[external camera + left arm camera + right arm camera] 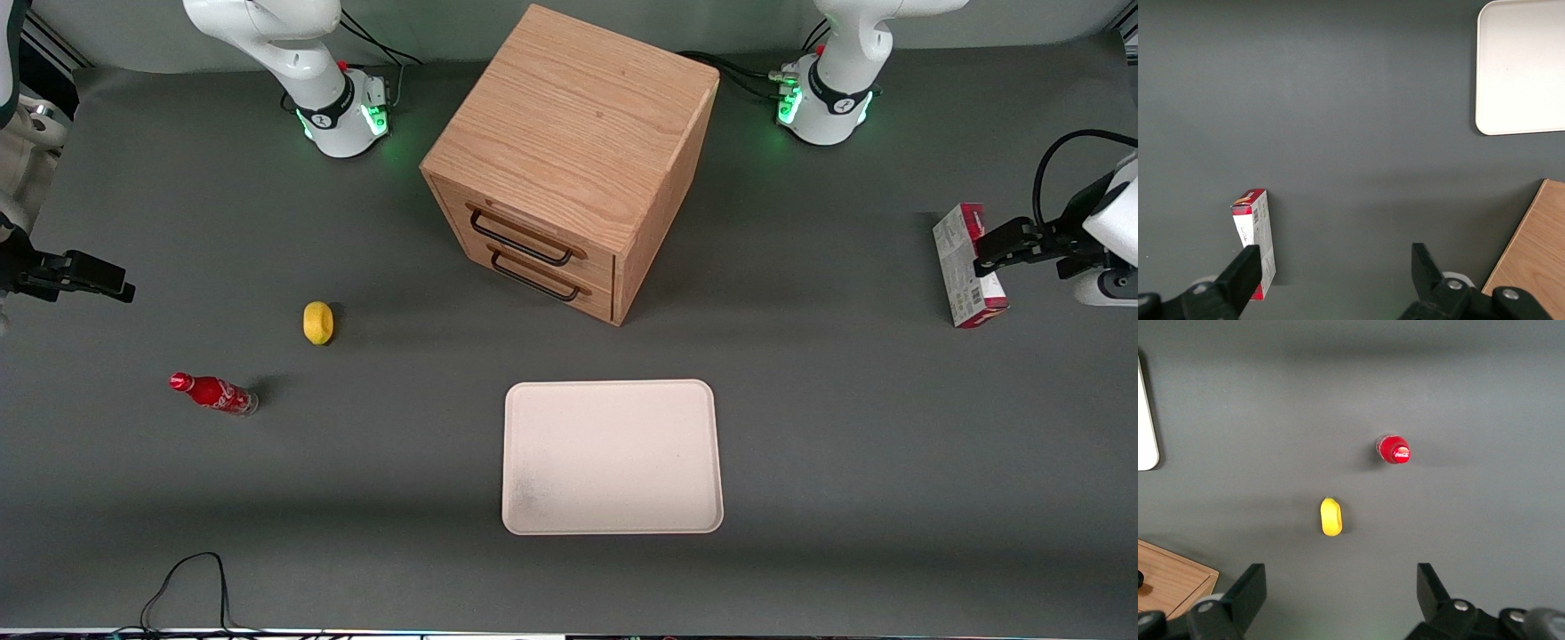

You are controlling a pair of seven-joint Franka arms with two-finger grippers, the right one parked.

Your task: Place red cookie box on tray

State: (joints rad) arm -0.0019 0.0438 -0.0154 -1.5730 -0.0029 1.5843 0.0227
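The red cookie box [965,267] stands on a long narrow edge on the grey table, toward the working arm's end. Its pale printed face and red ends show. My left gripper [989,256] hovers above it, open and holding nothing. In the left wrist view the red cookie box [1255,233] lies under one finger [1243,270], not in the wide gap of the gripper [1333,267]. The cream-white tray [612,458] lies flat nearer the front camera than the cabinet, and it holds nothing. A corner of the tray [1521,67] also shows in the left wrist view.
A wooden drawer cabinet [569,160] with two black handles stands mid-table; its corner [1535,260] shows near the gripper. A yellow lemon [317,322] and a small red soda bottle [213,393] lie toward the parked arm's end. A black cable [191,578] loops at the front edge.
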